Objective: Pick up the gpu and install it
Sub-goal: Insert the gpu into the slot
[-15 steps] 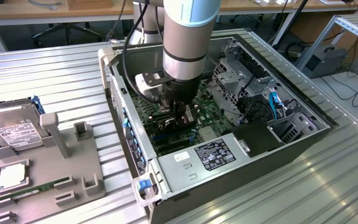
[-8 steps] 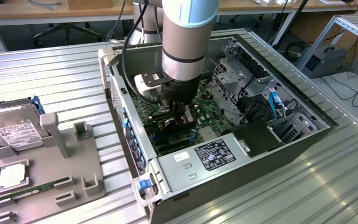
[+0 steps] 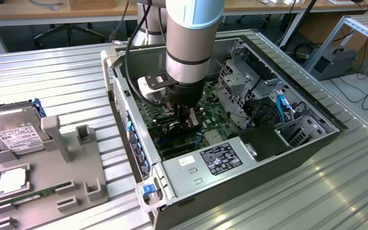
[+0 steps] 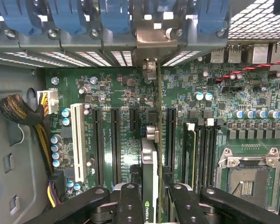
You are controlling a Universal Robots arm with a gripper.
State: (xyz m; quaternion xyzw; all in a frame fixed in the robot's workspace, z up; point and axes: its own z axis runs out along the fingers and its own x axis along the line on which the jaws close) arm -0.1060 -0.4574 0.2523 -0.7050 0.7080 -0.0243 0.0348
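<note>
The gpu (image 4: 150, 154) shows edge-on in the wrist view, standing upright over the black expansion slots of the green motherboard (image 4: 126, 93). Its silver bracket (image 4: 149, 44) reaches the rear slot openings under the blue latches. My gripper (image 4: 154, 198) is shut on the card, one black finger on each side. In the exterior view my gripper (image 3: 187, 120) is deep inside the open computer case (image 3: 260, 153), low over the board, with the dark gpu (image 3: 189, 128) between its fingers. I cannot tell whether the card's lower edge sits in a slot.
Case walls, the drive cage (image 3: 248, 81) and the power supply (image 3: 219, 158) close in around the arm. A braided cable bundle (image 4: 18, 112) and the CPU socket (image 4: 245, 182) flank the slots. On the grey fixture at the exterior view's left lie a hard drive (image 3: 11, 132) and a memory stick (image 3: 24, 197).
</note>
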